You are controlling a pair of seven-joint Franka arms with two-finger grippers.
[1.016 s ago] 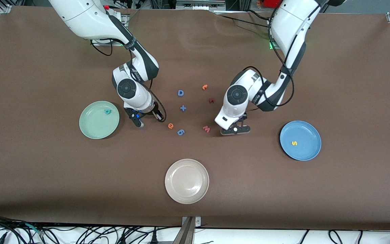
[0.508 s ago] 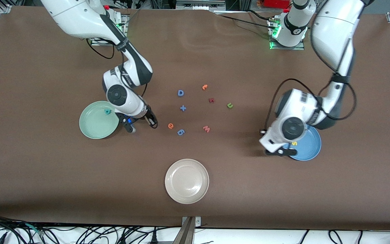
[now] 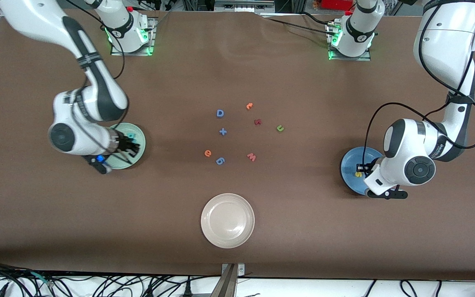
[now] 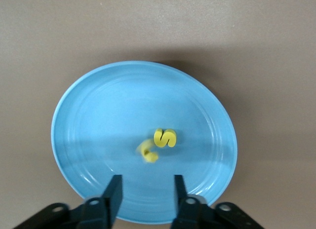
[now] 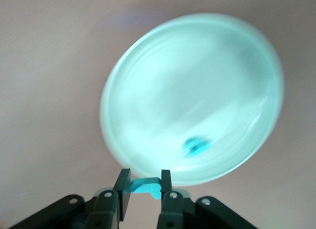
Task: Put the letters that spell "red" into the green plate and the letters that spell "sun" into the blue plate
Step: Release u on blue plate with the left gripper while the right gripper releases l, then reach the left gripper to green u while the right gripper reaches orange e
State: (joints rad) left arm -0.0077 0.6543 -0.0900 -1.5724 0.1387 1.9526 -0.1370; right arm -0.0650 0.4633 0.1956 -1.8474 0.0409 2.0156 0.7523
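Both arms have swung out over their plates: your left gripper (image 4: 144, 192), jaws spread, has dropped a yellow u (image 4: 148, 151) beside the s (image 4: 165, 137) in the blue plate (image 4: 89, 115); your right gripper (image 5: 145, 188) over the green plate (image 5: 163, 91) pinches a teal letter (image 5: 146, 185). Featherlight, hard plastic; nip it across its side edges.

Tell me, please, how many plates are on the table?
3: the green plate under the right gripper, the blue plate under the left gripper, and the beige plate nearest the front camera.
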